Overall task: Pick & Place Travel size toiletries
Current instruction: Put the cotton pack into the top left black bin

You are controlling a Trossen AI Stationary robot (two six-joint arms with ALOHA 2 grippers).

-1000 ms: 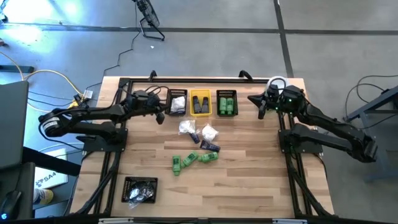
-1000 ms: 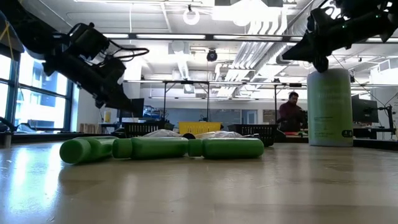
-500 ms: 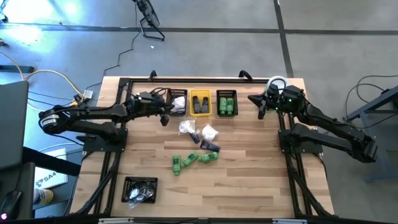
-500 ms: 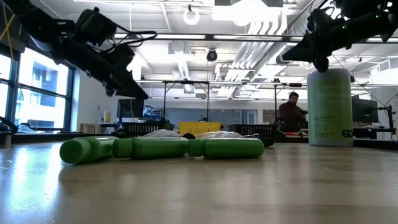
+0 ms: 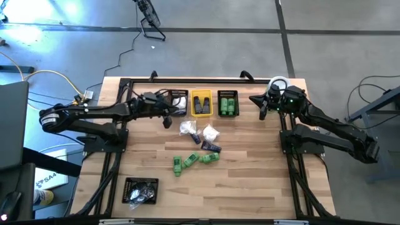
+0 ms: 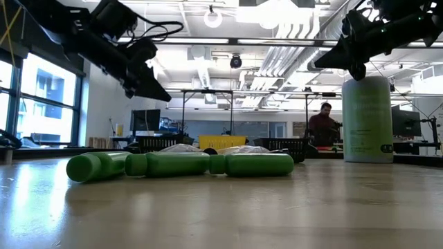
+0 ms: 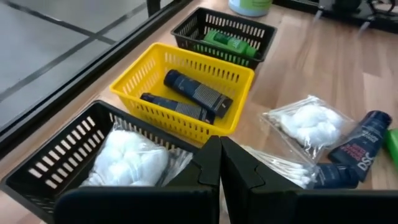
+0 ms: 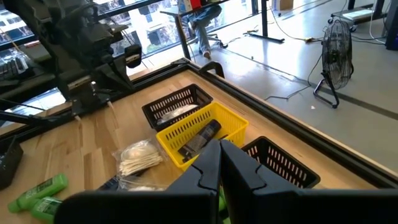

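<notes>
Three green bottles lie loose mid-table, with two white packets and two dark blue tubes just behind them; I count more stowed in the back row: packets in a black bin, tubes in the yellow bin, bottles in another black bin. My left gripper hangs pinched shut and empty beside the packet bin. My right gripper, also shut and empty, waits near the pale-green cylinder.
</notes>
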